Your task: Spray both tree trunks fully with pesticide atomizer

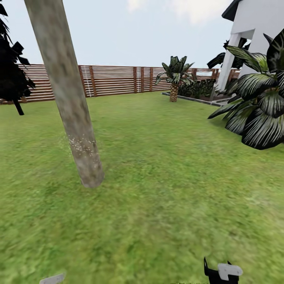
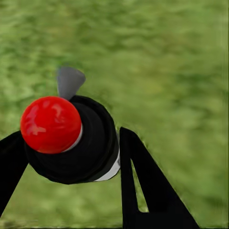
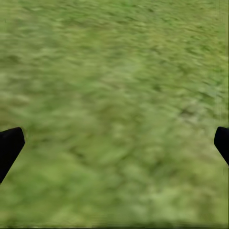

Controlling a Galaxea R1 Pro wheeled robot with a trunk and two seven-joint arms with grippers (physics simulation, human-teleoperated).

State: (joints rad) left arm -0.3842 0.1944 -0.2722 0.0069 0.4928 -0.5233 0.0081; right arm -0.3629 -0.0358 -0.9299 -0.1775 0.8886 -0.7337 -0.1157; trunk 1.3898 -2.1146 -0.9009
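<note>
Left wrist view: we see our left hand clenched around the pesticide atomizer, whose black body sits between the two black fingers, red nozzle top toward the camera and a grey spout beside it, over blurred grass. Right wrist view: our right hand is released, its two dark fingertips standing wide apart at opposite edges of the picture with only lawn between them.

Head view, nearest first: at the bottom edge right of centre we see a black and white part of the right arm, and at the bottom left a small pale sliver that we cannot identify. Beyond lies the lawn of the garden. At left, in the middle distance, the tree trunk rises from the grass, mottled grey-brown, leaning left toward its top, with a patch of pale speckles low on it. At right, broad striped dark leaves of a plant reach into view. Farther off stand a short palm, a black tree at far left, the brown slatted fence, and a white building at far right.
</note>
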